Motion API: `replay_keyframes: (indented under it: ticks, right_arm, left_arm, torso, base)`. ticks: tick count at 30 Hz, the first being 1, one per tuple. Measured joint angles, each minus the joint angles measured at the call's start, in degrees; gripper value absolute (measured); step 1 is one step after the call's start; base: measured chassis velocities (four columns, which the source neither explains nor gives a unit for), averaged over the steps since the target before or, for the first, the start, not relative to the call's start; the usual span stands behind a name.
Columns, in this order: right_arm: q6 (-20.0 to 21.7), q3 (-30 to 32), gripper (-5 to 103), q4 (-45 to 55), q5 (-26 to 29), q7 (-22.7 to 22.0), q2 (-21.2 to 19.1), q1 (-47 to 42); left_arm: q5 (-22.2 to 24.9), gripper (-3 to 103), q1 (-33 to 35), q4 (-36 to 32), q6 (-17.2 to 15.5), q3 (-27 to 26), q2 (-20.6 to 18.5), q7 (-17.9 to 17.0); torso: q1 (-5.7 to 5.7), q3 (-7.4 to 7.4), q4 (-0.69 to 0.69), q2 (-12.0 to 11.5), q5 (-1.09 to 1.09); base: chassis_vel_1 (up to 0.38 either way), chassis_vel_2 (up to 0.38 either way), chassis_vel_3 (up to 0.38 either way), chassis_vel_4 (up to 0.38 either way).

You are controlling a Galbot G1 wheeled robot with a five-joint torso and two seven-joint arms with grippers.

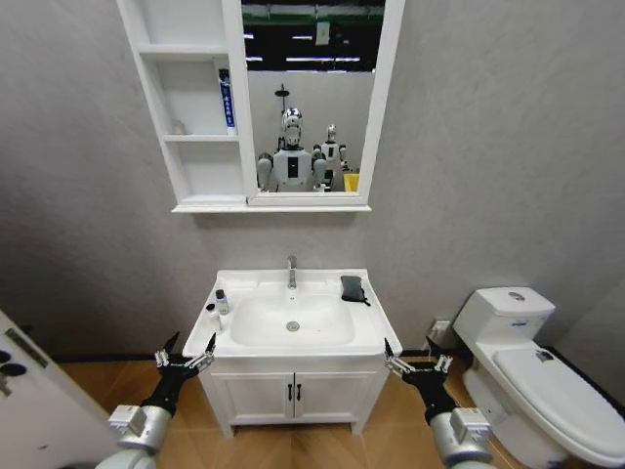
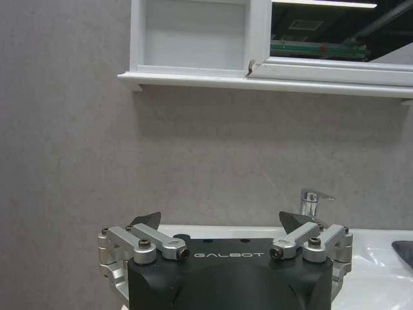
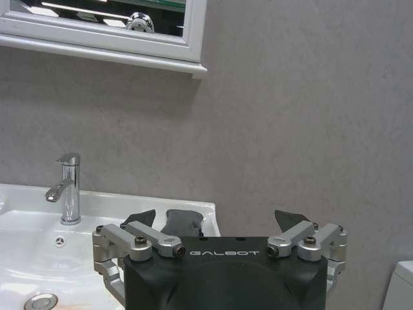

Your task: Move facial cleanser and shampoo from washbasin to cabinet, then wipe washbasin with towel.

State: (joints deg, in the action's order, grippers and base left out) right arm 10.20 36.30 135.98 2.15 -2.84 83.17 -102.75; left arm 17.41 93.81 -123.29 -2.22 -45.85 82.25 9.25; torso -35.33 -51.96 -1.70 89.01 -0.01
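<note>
- Head view: washbasin (image 1: 363,337) sits centred against the grey wall, chrome tap (image 1: 291,271) at its back edge.
- Two small bottles (image 1: 217,307) stand on the washbasin's left rim, close together; which is cleanser and which shampoo, cannot tell.
- Towel (image 1: 353,287), dark and folded, lies on the right rear corner of the washbasin, right of the tap.
- Cabinet (image 1: 156,107) hangs on the wall above; a blue-and-white tube (image 1: 227,100) stands on its middle shelf beside the mirror.
- Left gripper (image 1: 186,355) is low, just off the washbasin's front left corner, fingers spread wide, holding nothing.
- Right gripper (image 1: 417,360) is low off the front right corner, fingers likewise wide, holding nothing.
- Toilet (image 1: 547,376) stands to the right.
</note>
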Motion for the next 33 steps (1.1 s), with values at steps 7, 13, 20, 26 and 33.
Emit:
replay_keyframes:
  ticks: [7, 13, 20, 26, 33]
  right_arm:
    - [0.15, 0.16, 100, -0.43, -0.01, -0.79, 0.08, 0.44]
    - [0.09, 1.26, 100, -1.09, 0.34, -1.82, 0.14, 0.38]
    - [0.07, 1.24, 100, -2.04, 0.97, -2.11, -1.51, 1.53]
    - [-0.07, 1.52, 100, -3.26, 1.79, -2.2, -2.35, 2.12]
    - [-0.26, 2.03, 100, -4.54, 2.31, -2.39, -2.95, 2.23]
  left_arm:
    - [-0.8, 100, -2.35, 4.08, -0.62, 0.73, -0.17, -0.67]
    - [-1.25, 100, -6.36, 10.13, -0.73, 2.2, -0.8, -1.06]
    - [-1.24, 100, -11.11, 18.32, -0.48, 2.89, -0.8, -2.34]
    - [-1.37, 100, -17.49, 25.86, -1.03, 3.52, -1.96, -3.19]
    - [-0.14, 100, -24.74, 31.42, -3.09, 6.29, -4.81, -4.18]
  torso:
    - [0.14, 0.04, 0.05, 0.06, 0.01]
    - [0.08, 0.02, 0.03, 0.04, 0.02]
    - [0.04, 0.01, 0.06, 0.02, 0.02]
    - [0.05, 0.01, 0.03, 0.03, 0.0]
    - [0.05, 0.01, 0.01, 0.02, 0.01]
  base:
    - [0.05, -0.025, -0.026, 0.037]
    - [0.028, -0.02, -0.017, 0.02]
    - [0.0, 0.0, 0.0, 0.0]
    - [0.0, 0.0, 0.0, 0.0]
    - [0.0, 0.0, 0.0, 0.0]
